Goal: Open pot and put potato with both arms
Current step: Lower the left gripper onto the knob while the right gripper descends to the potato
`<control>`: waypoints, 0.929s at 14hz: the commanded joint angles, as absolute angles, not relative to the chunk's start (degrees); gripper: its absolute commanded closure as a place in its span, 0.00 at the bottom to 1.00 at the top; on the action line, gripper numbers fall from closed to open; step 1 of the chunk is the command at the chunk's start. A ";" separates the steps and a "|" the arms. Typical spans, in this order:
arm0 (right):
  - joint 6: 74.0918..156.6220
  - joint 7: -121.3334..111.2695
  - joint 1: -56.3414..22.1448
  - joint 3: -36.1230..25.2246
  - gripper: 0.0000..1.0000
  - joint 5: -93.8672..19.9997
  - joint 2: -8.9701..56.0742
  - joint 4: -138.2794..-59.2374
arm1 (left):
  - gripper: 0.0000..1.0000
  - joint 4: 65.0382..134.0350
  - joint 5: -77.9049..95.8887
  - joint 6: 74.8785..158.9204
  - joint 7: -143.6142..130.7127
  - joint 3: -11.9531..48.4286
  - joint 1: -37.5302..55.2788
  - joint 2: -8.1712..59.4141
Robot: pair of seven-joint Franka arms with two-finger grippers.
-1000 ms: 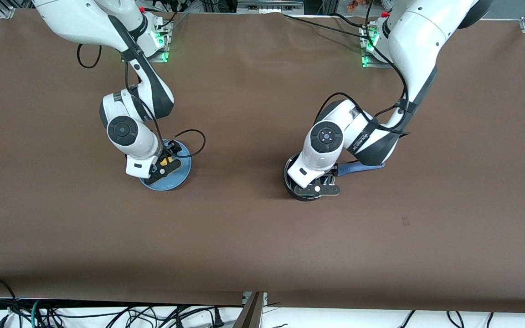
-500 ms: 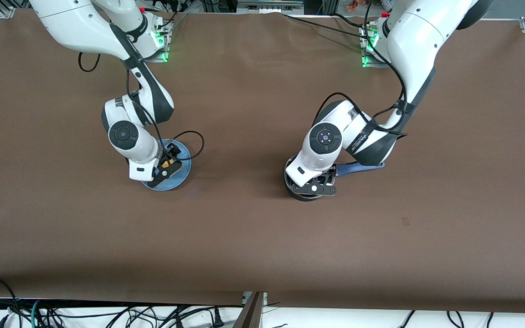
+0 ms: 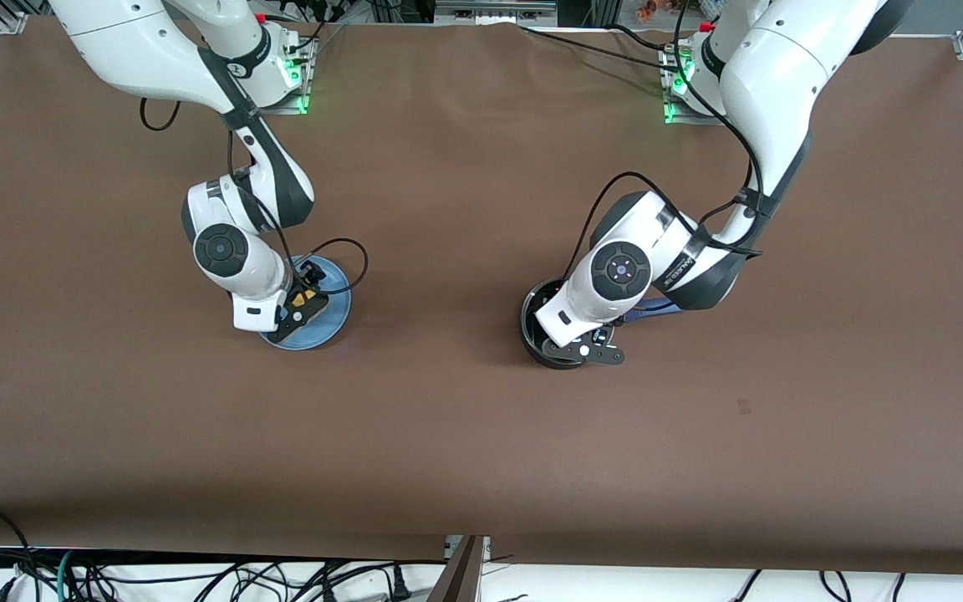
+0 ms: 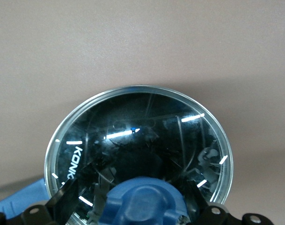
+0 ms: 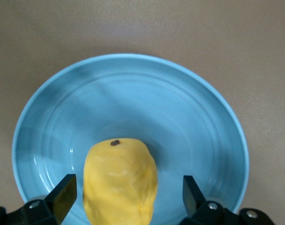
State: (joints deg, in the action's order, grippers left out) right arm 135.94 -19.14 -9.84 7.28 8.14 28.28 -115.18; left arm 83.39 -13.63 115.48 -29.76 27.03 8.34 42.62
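I have both arms low over their targets. My left tool (image 3: 586, 347) hangs over the pot (image 3: 550, 334), which sits on the surface (image 3: 465, 435) toward the left arm's end; its fingers (image 4: 67, 204) stand wide on either side of the lid's blue knob (image 4: 144, 206), not yet closed, so I judge the lid (image 4: 140, 140) is about to be lifted. The lid is seated on the pot, and on its glass I can read "KONK", the rest cut off. The pot's blue handle (image 3: 657, 311) sticks out under the left wrist. My right tool (image 3: 302, 305) is over the blue plate (image 3: 335, 322), toward the right arm's end, and the potato (image 5: 119, 180) lies on that plate between wide-open fingers (image 5: 65, 197), with clear gaps on both sides. I read this as both tools staged to grip together: one to clear the lid, the other to carry the potato across. There is lettering on the left arm's black band, too small for me to read.
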 commanded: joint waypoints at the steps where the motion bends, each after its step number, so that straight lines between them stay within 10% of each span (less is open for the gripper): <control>1: 136.41 -20.04 -9.40 7.38 0.01 8.88 27.77 -116.80 | 0.00 82.00 -12.57 113.82 -27.69 26.98 8.35 42.45; 7: 136.41 -19.52 -9.32 7.38 0.64 8.88 27.86 -116.46 | 0.06 81.65 -12.48 113.82 -28.30 26.89 8.53 42.71; 11: 136.32 -18.81 -9.32 7.56 0.70 7.91 27.60 -114.79 | 0.12 81.56 -12.48 113.64 -28.39 26.89 8.53 42.54; 13: 136.32 -17.59 -9.32 7.91 0.71 7.74 26.90 -113.65 | 0.33 81.65 -12.48 113.64 -28.30 26.89 8.70 42.54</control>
State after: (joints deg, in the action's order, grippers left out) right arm 136.37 -18.75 -9.81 7.25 8.07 28.06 -114.59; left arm 82.79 -13.21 115.48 -29.64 27.29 8.35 42.62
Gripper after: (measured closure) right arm 0.392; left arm 0.194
